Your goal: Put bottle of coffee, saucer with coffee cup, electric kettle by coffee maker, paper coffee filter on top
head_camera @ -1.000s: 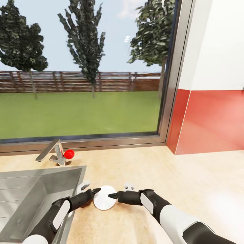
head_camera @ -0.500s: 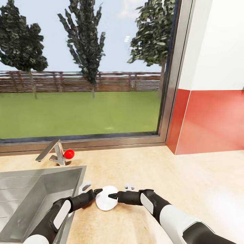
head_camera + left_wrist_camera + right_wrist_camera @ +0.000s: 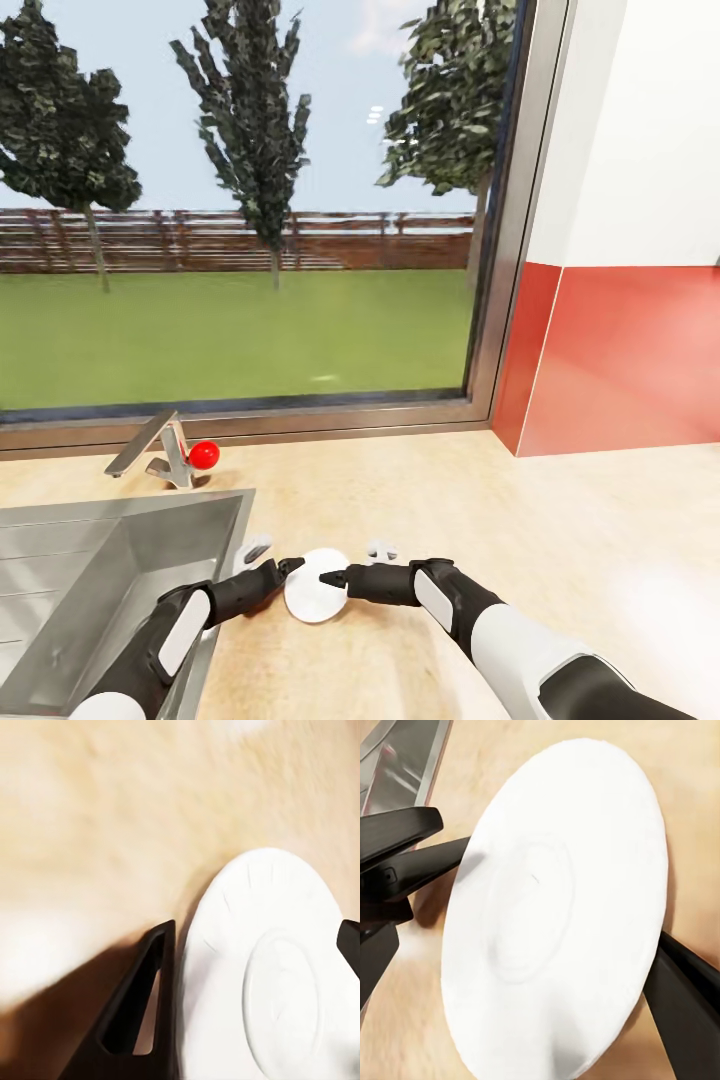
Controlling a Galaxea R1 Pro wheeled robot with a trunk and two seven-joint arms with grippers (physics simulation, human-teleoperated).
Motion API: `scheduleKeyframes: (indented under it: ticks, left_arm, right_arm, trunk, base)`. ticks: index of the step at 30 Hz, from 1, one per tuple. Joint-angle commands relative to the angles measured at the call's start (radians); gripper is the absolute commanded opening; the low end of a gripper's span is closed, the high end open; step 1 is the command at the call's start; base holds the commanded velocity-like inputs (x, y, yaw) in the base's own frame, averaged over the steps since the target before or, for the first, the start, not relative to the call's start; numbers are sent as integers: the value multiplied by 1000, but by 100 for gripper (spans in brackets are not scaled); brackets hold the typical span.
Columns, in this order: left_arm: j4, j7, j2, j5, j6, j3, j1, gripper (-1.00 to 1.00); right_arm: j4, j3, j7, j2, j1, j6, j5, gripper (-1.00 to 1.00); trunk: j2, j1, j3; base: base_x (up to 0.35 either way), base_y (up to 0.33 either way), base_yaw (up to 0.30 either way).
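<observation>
The saucer, a small round white plate, stands tilted up off the light-wood kitchen countertop just right of the sink. My left gripper is open, one dark fingertip against the saucer's left rim. My right gripper is open too, its dark fingertip touching the saucer's face. The left wrist view has the saucer beside one finger. In the right wrist view the saucer spans the gap, one finger behind it. Coffee maker, bottle, filter, cup and kettle are out of view.
The steel sink is inset at the left, its faucet with a red knob behind it. A large window runs along the back. A red wall panel bounds the counter at the right.
My left gripper has edged right, and the saucer has shifted a little right with it. The right gripper has stayed put.
</observation>
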State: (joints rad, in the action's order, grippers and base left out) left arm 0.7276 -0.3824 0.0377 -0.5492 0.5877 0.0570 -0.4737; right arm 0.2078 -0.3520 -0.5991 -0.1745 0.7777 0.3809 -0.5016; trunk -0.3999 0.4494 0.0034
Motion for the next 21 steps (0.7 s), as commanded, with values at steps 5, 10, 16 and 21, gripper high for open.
scheduleKeyframes:
  ticks: [5, 10, 16, 21]
  left_arm:
    - [-67, 0, -12, 2, 11, 1, 0, 100]
    - [-66, 0, -17, 2, 11, 1, 0, 100]
    - [-65, 0, -18, 2, 11, 2, 0, 100]
    - [-65, 0, -19, 2, 11, 3, 0, 100]
  right_arm:
    - [-1, -7, 1, 0, 0, 7, 2, 100]
    - [-1, -7, 1, 0, 0, 7, 2, 100]
    - [-1, -7, 1, 0, 0, 7, 2, 100]
    - [-1, -7, 1, 0, 0, 7, 2, 100]
  trunk:
    - [0, 1, -1]
    - [0, 1, -1]
    - [0, 1, -1]
    - [0, 1, -1]
  base:
    - [0, 0, 0]
    - [0, 0, 0]
    - [0, 0, 0]
    - [0, 0, 0]
